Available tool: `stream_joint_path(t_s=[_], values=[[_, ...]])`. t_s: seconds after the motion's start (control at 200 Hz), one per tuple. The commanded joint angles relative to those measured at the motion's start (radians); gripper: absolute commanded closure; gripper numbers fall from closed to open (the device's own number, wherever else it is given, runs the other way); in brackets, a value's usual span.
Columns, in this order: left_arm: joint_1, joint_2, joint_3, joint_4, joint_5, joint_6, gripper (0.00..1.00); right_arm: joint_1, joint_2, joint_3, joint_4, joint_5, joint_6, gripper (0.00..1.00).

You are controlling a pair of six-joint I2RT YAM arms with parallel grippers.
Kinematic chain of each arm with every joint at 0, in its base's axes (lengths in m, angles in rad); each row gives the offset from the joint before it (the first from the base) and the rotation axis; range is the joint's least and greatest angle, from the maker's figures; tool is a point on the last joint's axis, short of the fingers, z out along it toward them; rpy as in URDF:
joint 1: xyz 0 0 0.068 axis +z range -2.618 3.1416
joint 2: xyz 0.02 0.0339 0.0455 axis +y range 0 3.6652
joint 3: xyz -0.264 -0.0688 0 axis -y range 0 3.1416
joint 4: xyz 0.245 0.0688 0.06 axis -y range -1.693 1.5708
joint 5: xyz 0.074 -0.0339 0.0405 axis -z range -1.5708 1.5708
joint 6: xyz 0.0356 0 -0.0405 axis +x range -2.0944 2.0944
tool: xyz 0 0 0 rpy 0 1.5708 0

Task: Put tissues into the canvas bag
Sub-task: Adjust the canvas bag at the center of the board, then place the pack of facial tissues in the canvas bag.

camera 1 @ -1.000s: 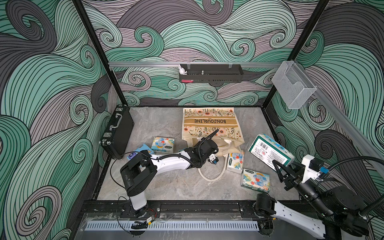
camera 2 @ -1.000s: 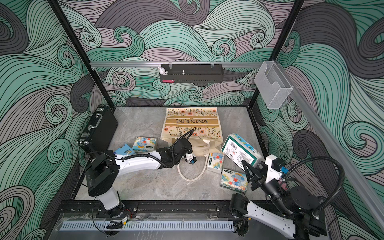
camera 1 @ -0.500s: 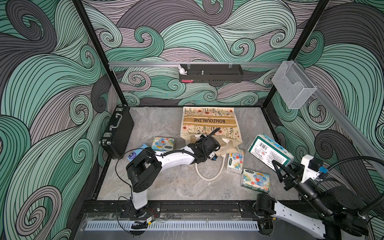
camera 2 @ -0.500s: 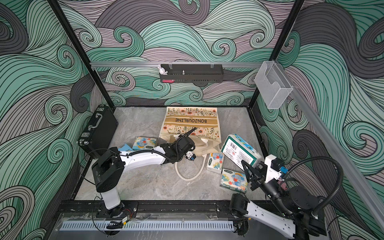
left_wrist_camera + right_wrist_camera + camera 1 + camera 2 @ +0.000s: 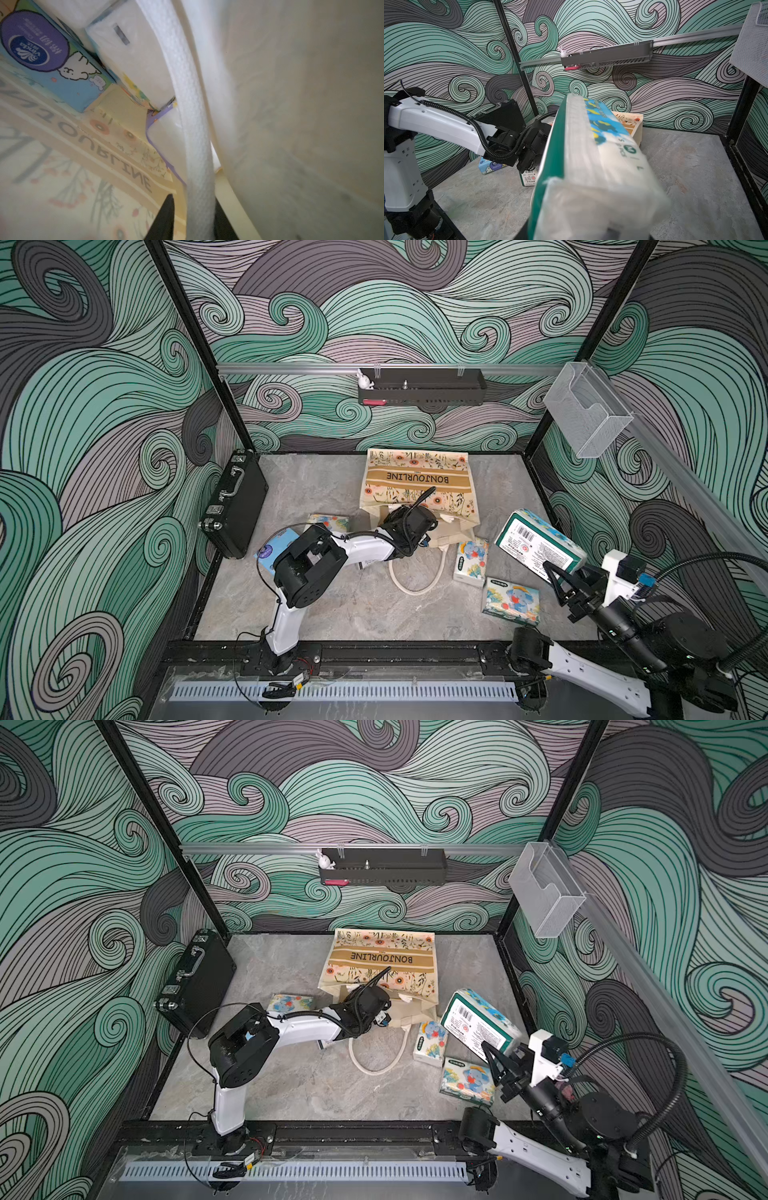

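Grey stone tabletop (image 5: 332, 614), green tissue pack (image 5: 536, 539) clamped in right gripper (image 5: 559, 574)

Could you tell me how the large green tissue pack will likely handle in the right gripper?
The large green tissue pack looks soft: its wrapper puckers at the gripped end, so it probably squashes. The right gripper holds one end, so it may droop or swing.

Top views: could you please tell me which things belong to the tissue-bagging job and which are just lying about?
Job: canvas bag, green pack, elephant-print packs, blue pack.
Lying about: black briefcase, wall tray, clear holder, rabbit figurine.
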Motion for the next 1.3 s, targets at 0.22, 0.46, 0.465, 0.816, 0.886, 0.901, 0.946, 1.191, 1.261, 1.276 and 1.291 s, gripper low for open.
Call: stream_joint_path(t_s=[0.22, 0.46, 0.465, 0.816, 0.886, 0.901, 0.946, 1.191, 1.261, 1.276, 1.291], values=[[-0.119, -0.161, 0.168, -0.607, 0.168, -0.296, 1.00, 0.006, -0.013, 0.008, 0.011, 0.021, 0.002, 0.57], [-0.131, -0.280, 0.300, -0.849, 0.388, -0.506, 1.00, 0.017, -0.004, -0.019, 0.014, 0.021, 0.016, 0.57], [-0.131, -0.283, 0.302, -0.851, 0.393, -0.512, 1.00, 0.017, -0.004, -0.021, 0.015, 0.021, 0.017, 0.57], [-0.092, -0.322, 0.418, -0.818, 0.545, -0.868, 1.00, 0.022, 0.087, -0.057, 0.071, -0.334, -0.093, 0.57], [-0.087, -0.303, 0.453, -0.819, 0.553, -0.956, 1.00, 0.022, 0.113, -0.068, 0.086, -0.461, -0.135, 0.57], [-0.087, -0.300, 0.463, -0.822, 0.554, -0.970, 1.00, 0.022, 0.120, -0.071, 0.088, -0.480, -0.141, 0.57], [-0.087, -0.288, 0.488, -0.829, 0.552, -1.008, 1.00, 0.022, 0.145, -0.081, 0.092, -0.539, -0.157, 0.58], [-0.082, -0.327, 0.503, -0.726, 0.622, -1.115, 1.00, 0.022, 0.211, -0.179, 0.204, -0.533, -0.215, 0.58], [-0.068, -0.350, 0.496, -0.684, 0.673, -1.137, 1.00, 0.022, 0.206, -0.211, 0.240, -0.496, -0.257, 0.58], [-0.066, -0.354, 0.497, -0.680, 0.681, -1.144, 1.00, 0.022, 0.205, -0.222, 0.251, -0.487, -0.269, 0.58], [-0.064, -0.357, 0.499, -0.676, 0.689, -1.152, 1.00, 0.022, 0.202, -0.231, 0.264, -0.478, -0.282, 0.58]])
